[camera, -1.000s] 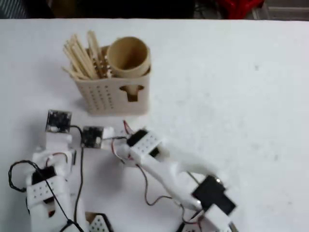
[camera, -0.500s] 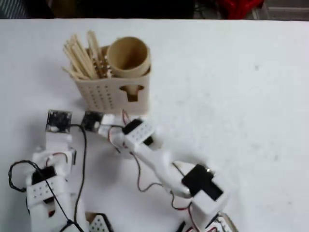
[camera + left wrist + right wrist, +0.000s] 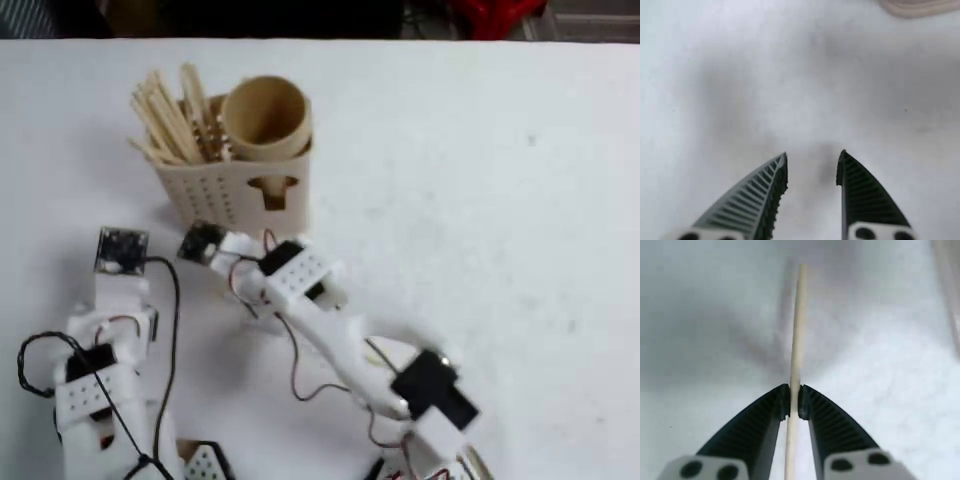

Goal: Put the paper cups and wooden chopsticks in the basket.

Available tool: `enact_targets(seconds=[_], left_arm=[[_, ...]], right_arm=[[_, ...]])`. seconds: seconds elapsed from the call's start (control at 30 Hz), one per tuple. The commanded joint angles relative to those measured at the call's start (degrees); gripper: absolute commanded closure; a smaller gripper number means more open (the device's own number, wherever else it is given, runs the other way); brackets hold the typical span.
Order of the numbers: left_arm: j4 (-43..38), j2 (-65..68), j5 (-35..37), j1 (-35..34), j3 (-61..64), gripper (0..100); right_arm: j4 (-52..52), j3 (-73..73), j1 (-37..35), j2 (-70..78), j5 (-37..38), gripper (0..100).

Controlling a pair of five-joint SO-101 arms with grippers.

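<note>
A perforated beige basket (image 3: 240, 195) stands at the table's far left, holding a bundle of wooden chopsticks (image 3: 168, 120) and a paper cup (image 3: 266, 118). My right gripper (image 3: 794, 401) is shut on a single wooden chopstick (image 3: 798, 325), which points straight out past the fingertips over the white table. In the high view the right arm (image 3: 330, 335) stretches from the near edge up to the basket's front wall. My left gripper (image 3: 812, 167) hangs open over bare table, with nothing between its fingers. The left arm (image 3: 105, 340) sits at the near left.
The white table (image 3: 480, 200) lies bare to the right of the basket. Loose wires (image 3: 170, 330) trail between the two arms. A pale beige edge (image 3: 920, 6) shows in the left wrist view, beyond the fingers.
The right arm has swung forward and its wrist has moved up towards the basket's front wall. The left arm has stayed still.
</note>
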Motion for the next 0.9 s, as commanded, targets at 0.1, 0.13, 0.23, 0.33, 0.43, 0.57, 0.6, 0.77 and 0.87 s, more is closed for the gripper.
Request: enact_targets(seconds=[0.1,0.13,0.23,0.33,0.43,0.57,0.6,0.77,0.87], left_arm=[[-0.9,-1.1,0.4,0.7,-0.4,83],[-0.9,-1.1,0.4,0.7,-0.4,83],[-0.9,-1.1,0.4,0.7,-0.4,83],[-1.0,-1.1,0.4,0.7,-0.4,83],[-1.0,-1.1,0.4,0.7,-0.4,83],[-1.0,-1.1,0.4,0.7,-0.4,83],[-1.0,-1.1,0.4,0.7,-0.4,83],[-1.0,-1.1,0.4,0.7,-0.4,83],[-1.0,-1.1,0.4,0.7,-0.4,83]], right_arm=[[2.9,1.8,3.2,-18.7,-10.9,98.1],[2.9,2.5,3.9,-21.5,-12.0,98.1],[2.9,4.0,6.3,-30.5,-14.0,98.1],[2.6,4.0,6.6,-38.7,-15.7,98.1],[0.7,4.0,5.1,-45.7,-16.2,98.1],[-3.1,2.5,4.8,-51.0,-13.9,98.1],[-3.0,0.9,4.8,-51.2,-12.9,98.1],[-3.5,-10.9,4.9,-46.4,-12.3,98.1],[-6.7,-19.3,4.8,-40.0,-12.4,98.1]])
